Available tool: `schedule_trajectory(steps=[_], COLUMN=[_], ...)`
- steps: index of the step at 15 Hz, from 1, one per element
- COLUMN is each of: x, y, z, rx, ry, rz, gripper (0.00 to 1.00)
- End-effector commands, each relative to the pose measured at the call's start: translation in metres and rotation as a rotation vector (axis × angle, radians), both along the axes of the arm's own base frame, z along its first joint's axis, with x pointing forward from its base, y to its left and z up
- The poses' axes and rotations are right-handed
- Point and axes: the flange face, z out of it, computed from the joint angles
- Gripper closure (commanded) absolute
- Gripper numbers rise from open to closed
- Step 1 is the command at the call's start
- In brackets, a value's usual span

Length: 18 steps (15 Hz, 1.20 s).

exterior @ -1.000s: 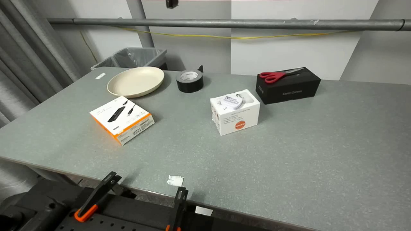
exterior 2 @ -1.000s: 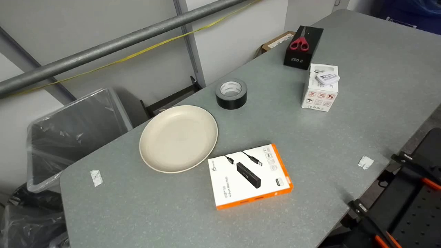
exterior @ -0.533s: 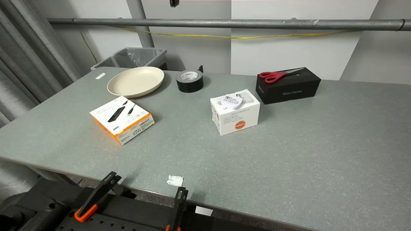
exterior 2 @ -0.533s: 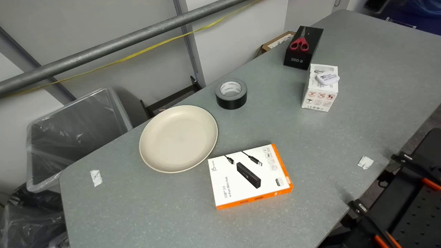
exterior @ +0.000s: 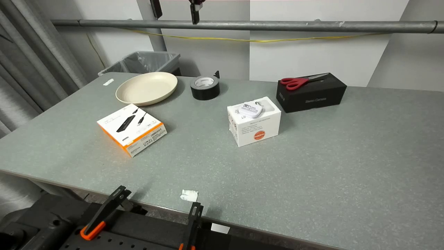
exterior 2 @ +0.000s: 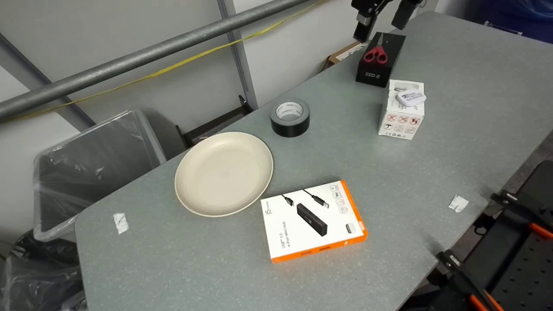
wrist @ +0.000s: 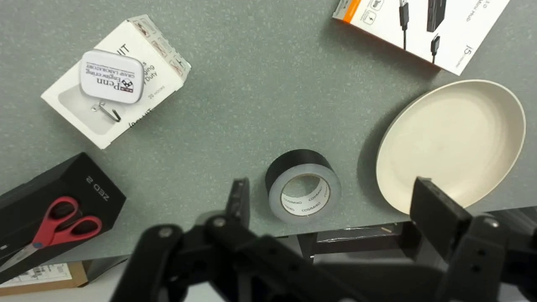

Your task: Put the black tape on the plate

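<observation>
While my gripper hangs above the table, I hold my two fingers spread wide. Looking down past them in the wrist view, I see the black tape showing between them in the picture, though it lies well below, on the table; the finger at the right of that view covers part of the rim of the plate. The tape lies flat, its hollow centre facing up, near the edge on the side of the wall. It is beside the plate and apart from it, with a strip of table between the two. The plate, round, shallow and cream-coloured, also sits near that edge. Just by it I see a flat white box with orange sides; whether they touch I cannot tell. On the other side of the tape, well apart, stands a taller white box with a small white case resting on top. Near that is a long black box, and red-handled scissors lie on its upper face. Past the table's edge, near the plate, I make out a grey bin in both exterior views.
</observation>
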Motion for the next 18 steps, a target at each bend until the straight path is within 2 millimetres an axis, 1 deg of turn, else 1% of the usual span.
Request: schedule_trajectory(steps=[1,2,3,5,6,9,14,15,16,18], x=[0.001,0.001,0.014,0.043,0.064,0.101,0.166,0.175,0.143,0.161], y=[0.0,0.0,0.005,0.015,0.023,0.038,0.068,0.072,0.063,0.071], z=[0.002,0.003,0.0,-0.015,-0.031,-0.064,-0.138,-0.15,-0.131,-0.154], rx=[0.0,0.0,0.02,0.033,0.03,0.001,-0.048,-0.044,-0.027,-0.03], ry=[-0.001,-0.003,0.006,0.028,0.047,0.075,0.156,0.176,0.155,0.167], rz=[0.0,-0.001,-0.005,-0.032,-0.038,-0.094,-0.175,-0.182,-0.148,-0.161], gripper=[0.0,0.0,0.0,0.0,0.0,0.0,0.0,0.0,0.0,0.0])
